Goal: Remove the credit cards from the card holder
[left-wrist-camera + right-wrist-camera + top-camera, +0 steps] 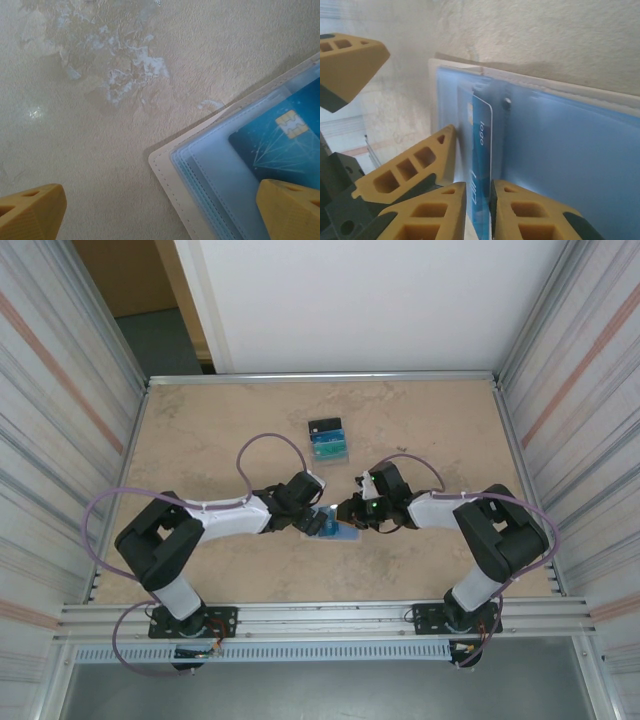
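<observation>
The blue credit card (pixel 481 135), sleeved in the card holder (pixel 570 150) lying open at the centre of the table (pixel 100 125), is about to be pinched edgewise by the nearly closed jaws of the right gripper (pixel 479 187), and is judged best drawn straight along its sleeve, the holder being steadied meanwhile by the wide-spread left gripper (pixel 160 200).
</observation>
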